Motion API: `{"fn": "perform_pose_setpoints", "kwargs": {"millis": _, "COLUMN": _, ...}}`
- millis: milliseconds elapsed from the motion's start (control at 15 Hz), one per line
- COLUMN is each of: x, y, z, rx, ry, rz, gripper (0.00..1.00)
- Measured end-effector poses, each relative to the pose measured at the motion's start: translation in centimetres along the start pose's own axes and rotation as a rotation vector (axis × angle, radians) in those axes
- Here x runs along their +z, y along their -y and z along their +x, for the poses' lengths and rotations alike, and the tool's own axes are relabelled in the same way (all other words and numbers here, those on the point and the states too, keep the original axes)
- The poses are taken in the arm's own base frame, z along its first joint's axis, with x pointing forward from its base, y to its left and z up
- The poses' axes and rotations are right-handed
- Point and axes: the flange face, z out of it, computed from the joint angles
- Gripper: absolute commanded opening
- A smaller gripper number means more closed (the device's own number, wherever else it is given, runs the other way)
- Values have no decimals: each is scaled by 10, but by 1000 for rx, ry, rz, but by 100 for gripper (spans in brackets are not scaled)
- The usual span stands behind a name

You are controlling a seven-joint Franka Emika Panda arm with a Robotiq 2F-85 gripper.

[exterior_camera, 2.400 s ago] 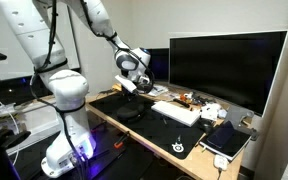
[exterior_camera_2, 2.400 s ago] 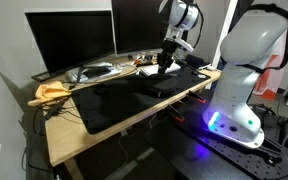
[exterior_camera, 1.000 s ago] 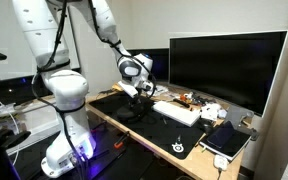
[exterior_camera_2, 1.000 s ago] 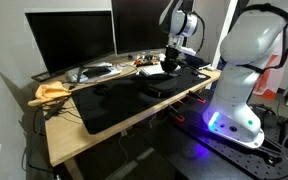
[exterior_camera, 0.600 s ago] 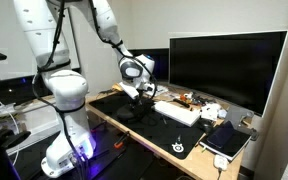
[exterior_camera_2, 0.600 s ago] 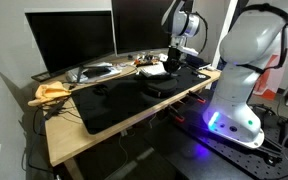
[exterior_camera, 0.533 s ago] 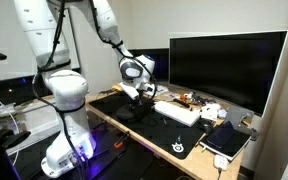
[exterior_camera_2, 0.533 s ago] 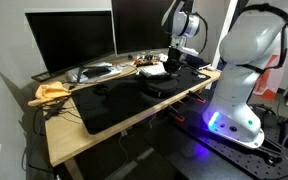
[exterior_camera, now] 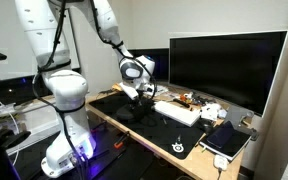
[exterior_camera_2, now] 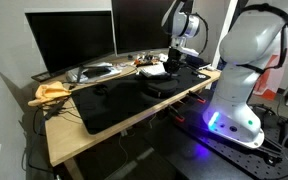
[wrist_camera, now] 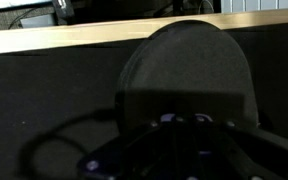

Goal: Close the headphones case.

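Note:
The headphones case (wrist_camera: 184, 60) is a dark rounded shell on the black desk mat and fills the upper middle of the wrist view. It also shows as a low black shape in both exterior views (exterior_camera: 132, 108) (exterior_camera_2: 162, 86). My gripper (wrist_camera: 184, 125) hangs just over the case, very dark in the wrist view. In both exterior views (exterior_camera: 140, 92) (exterior_camera_2: 170, 68) it is low above the case's far side. The fingers are together, but I cannot tell from these frames whether they touch the lid.
A large monitor (exterior_camera: 224, 65) stands behind a white keyboard (exterior_camera: 176, 112), with small clutter and a notebook (exterior_camera: 227, 140) nearby. A yellow cloth (exterior_camera_2: 52, 92) lies at the desk's far end. The robot base (exterior_camera_2: 234, 110) stands beside the desk. The wooden desk edge (wrist_camera: 64, 38) runs in front of the case.
Since 2.4 s ago my gripper has come down and a little sideways toward the case. Over the last half second nothing visibly moves.

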Motion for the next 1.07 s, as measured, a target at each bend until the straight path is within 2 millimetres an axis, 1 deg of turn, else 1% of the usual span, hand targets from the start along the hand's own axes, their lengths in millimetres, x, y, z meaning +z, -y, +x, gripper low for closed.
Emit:
{"fn": "perform_pose_setpoints", "kwargs": {"millis": 333, "x": 1, "y": -1, "z": 0, "rx": 10, "ry": 0, "rz": -3, "gripper": 0}}
{"fn": "perform_pose_setpoints", "kwargs": {"millis": 667, "x": 7, "y": -1, "z": 2, "rx": 8, "ry": 0, "rz": -19, "gripper": 0}}
{"fn": "perform_pose_setpoints", "kwargs": {"millis": 1067, "x": 7, "y": 0, "z": 3, "rx": 1, "ry": 0, "rz": -24, "gripper": 0}}
